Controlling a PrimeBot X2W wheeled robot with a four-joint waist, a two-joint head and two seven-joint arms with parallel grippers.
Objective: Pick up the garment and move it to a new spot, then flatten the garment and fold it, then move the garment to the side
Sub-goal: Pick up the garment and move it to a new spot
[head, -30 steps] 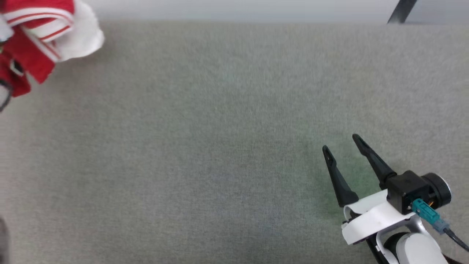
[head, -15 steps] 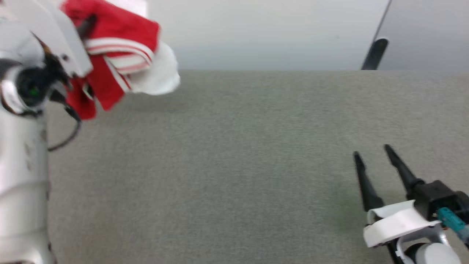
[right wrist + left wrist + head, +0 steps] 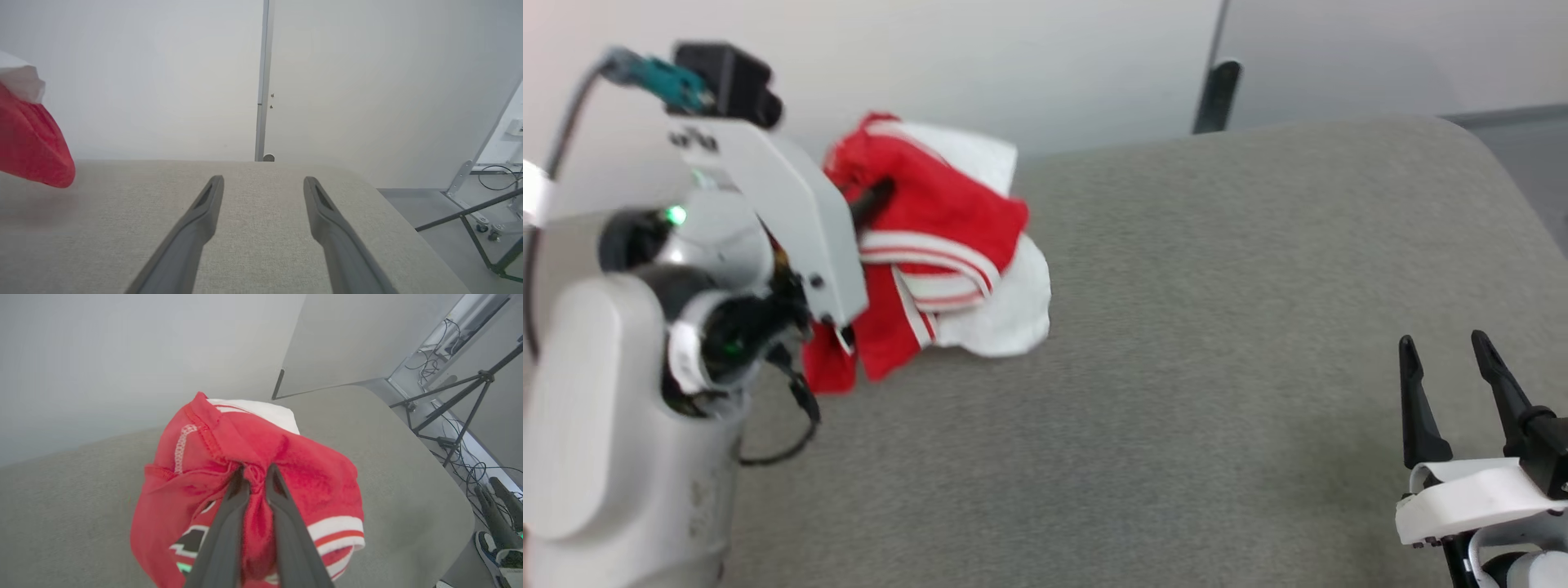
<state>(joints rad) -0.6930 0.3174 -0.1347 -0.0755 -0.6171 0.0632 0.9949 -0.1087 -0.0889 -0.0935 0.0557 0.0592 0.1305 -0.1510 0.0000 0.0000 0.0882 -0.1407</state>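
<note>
Fingers (image 3: 229, 522) of the left gripper (image 3: 254, 471) are pinched together on a puckered red fold of the garment (image 3: 310, 473). The T-shirt is bunched into a lump, bright red with a white sleeve and red-and-white striped trim. It drapes around and below the fingertips, over the far left part of the grey fabric surface (image 3: 1217, 327). The right gripper (image 3: 1441, 339) has its fingers spread, holding nothing, well apart from the garment.

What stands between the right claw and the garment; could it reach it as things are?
Probably yes. The right claw is open with only bare grey surface between it and the garment, which the left claw grips bunched at the far left. It would be a long reach across.
</note>
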